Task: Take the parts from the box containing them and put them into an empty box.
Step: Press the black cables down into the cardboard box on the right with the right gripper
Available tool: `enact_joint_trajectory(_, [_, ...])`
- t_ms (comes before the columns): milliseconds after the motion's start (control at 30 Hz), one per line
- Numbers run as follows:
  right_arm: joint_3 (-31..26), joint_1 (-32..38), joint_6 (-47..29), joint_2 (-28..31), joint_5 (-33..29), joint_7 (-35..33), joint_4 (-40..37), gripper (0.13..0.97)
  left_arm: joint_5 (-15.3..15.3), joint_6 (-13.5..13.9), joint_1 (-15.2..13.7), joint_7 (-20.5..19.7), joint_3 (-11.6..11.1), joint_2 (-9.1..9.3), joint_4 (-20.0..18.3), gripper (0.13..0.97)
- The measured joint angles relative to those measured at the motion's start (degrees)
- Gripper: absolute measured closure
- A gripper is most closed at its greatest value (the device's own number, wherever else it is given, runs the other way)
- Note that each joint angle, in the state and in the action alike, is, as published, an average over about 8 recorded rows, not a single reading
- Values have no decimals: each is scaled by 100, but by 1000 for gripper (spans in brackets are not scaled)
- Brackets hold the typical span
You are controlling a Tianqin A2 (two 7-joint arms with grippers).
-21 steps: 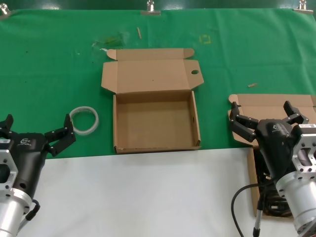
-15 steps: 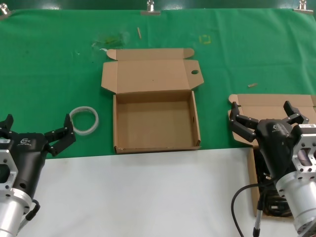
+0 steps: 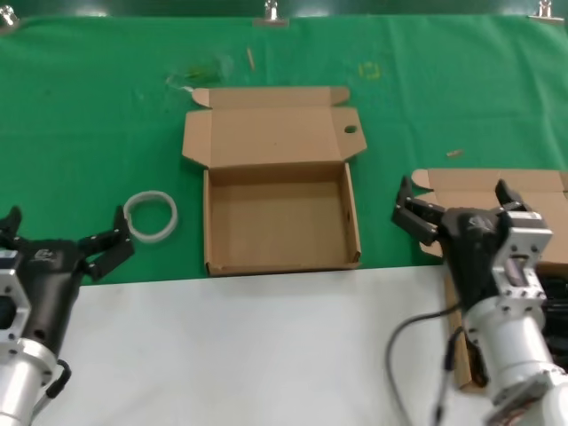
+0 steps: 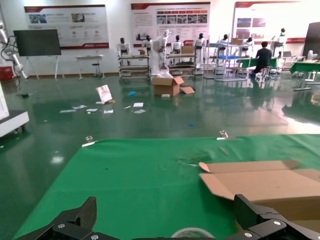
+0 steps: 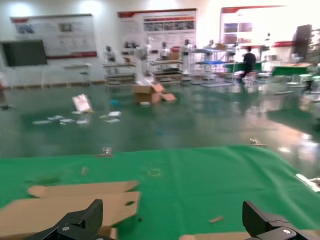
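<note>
The empty box (image 3: 280, 222) lies open mid-table, its lid (image 3: 266, 133) back, with a round-holed tab (image 3: 350, 130). It also shows in the left wrist view (image 4: 260, 182) and the right wrist view (image 5: 75, 207). The box containing the parts (image 3: 497, 183) sits at the right edge, mostly hidden by my right arm. Only a dark bit of the black power cords (image 3: 556, 295) shows there. My right gripper (image 3: 454, 197) is open and empty above that box's left end, also seen in its wrist view (image 5: 172, 220). My left gripper (image 3: 64, 226) is open and empty at the near left, also seen in its wrist view (image 4: 167, 220).
A white tape ring (image 3: 151, 216) lies on the green cloth left of the empty box, just ahead of my left gripper; it also shows in the left wrist view (image 4: 192, 232). Small scraps (image 3: 454, 153) lie on the cloth. A white strip (image 3: 248, 346) covers the near table.
My right gripper has swung left, off the middle of the right box toward its left end. The left arm has hardly moved.
</note>
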Motion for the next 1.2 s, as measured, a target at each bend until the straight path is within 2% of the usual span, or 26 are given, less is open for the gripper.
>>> enact_joint_trajectory(133, [-493, 108, 1040, -24, 836, -977, 190, 129, 0, 0, 0, 0, 0, 0, 0, 132])
enact_joint_trajectory(233, [-655, 97, 1794, -34, 1194, -1732, 378, 129, 0, 0, 0, 0, 0, 0, 0, 132])
enact_joint_trajectory(667, [-786, 98, 4885, -39, 1613, -4982, 951, 129, 0, 0, 0, 0, 0, 0, 0, 132])
enact_joint_trajectory(900, [-796, 462, 5812, -39, 2342, -6701, 878, 129, 1, 0, 0, 0, 0, 0, 0, 132])
enact_joint_trajectory(1200, [-509, 902, 6199, -39, 3231, -9011, 508, 129, 2, 0, 0, 0, 0, 0, 0, 132])
